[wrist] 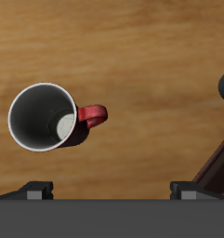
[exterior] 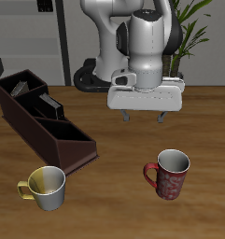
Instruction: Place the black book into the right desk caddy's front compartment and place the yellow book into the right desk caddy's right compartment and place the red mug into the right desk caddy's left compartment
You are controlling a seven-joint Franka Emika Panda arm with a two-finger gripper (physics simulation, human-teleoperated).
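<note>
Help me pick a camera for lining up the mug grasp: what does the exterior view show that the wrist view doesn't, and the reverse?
Exterior only: the cream mug, the caddy's compartments with two books inside, and the open gripper hanging above the table. Wrist only: straight down into the red mug, its handle turned sideways. Both: red mug, table, a bit of caddy.

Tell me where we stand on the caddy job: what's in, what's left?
Both books look stowed: the black book stands in the right desk caddy's middle section, the yellow book at its tall end. Nothing is in hand: the hand hangs open above the table. Left: the red mug stands on the table; the low-end section shows empty.
</note>
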